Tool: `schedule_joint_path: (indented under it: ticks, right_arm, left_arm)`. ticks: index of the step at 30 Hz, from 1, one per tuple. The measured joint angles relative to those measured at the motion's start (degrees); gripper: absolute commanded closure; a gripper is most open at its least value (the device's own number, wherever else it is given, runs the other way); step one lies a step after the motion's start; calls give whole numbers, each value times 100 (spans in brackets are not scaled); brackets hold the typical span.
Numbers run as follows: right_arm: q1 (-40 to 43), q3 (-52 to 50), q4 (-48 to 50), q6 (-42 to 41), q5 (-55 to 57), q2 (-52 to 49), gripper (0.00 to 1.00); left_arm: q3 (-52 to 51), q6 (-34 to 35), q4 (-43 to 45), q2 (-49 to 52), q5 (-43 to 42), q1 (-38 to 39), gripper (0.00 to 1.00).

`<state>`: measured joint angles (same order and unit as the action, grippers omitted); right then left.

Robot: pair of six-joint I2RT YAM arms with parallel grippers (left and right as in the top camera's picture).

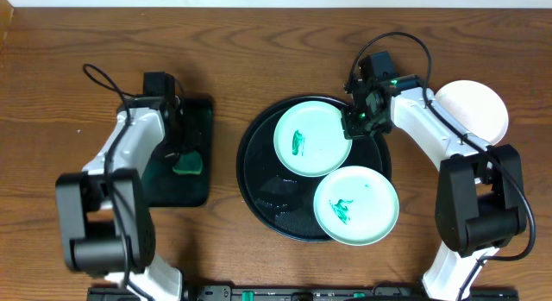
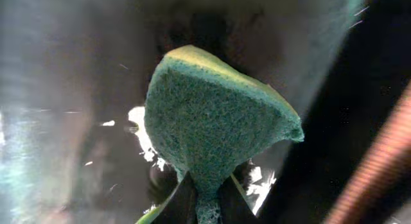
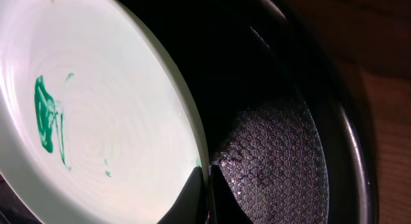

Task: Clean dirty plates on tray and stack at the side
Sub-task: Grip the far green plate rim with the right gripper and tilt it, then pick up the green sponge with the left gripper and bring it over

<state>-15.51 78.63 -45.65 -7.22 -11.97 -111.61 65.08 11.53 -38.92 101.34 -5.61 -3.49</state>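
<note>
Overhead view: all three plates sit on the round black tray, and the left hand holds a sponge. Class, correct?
No. Overhead, only the upper mint plate and lower mint plate sit on the round black tray; the white plate lies beside it. The left hand holds the sponge.

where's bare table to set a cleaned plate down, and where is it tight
Free: the wood along the far edge of the table, and the strip between the rectangular tray and the round tray. The round tray's lower-left floor is bare too. Crowded: its right side, with the upper green plate, lower green plate, right gripper and white plate nearby.
</note>
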Motion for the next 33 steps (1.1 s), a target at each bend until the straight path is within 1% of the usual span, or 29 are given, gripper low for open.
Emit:
schedule_joint_path:
  ticks: [7, 14, 21, 23, 27, 31, 33]
  right_arm:
    - [-2, 0, -57, 0, 0, 0, 99]
    - [-72, 0, -59, -15, 17, 0, 99]
    - [-345, -2, -33, -20, 24, 0, 99]
    - [-411, -4, -22, -22, 20, 0, 99]
    - [-514, -7, 26, -70, 22, 0, 99]
    - [-584, -9, 83, -149, 22, 0, 99]
    - [-610, -13, 92, -168, 24, 0, 99]
  left_arm:
    - [0, 7, -125, -1056, 415, 0, 93]
    - [0, 20, -142, -1123, 494, 0, 93]
    - [0, 46, -306, -1121, 466, 0, 93]
    - [0, 57, -374, -1119, 286, 0, 93]
    - [0, 184, -271, -1119, -367, 105, 93]
    - [0, 435, -142, -1117, -999, 540, 93]
    - [0, 546, -48, -1117, -1176, 828, 93]
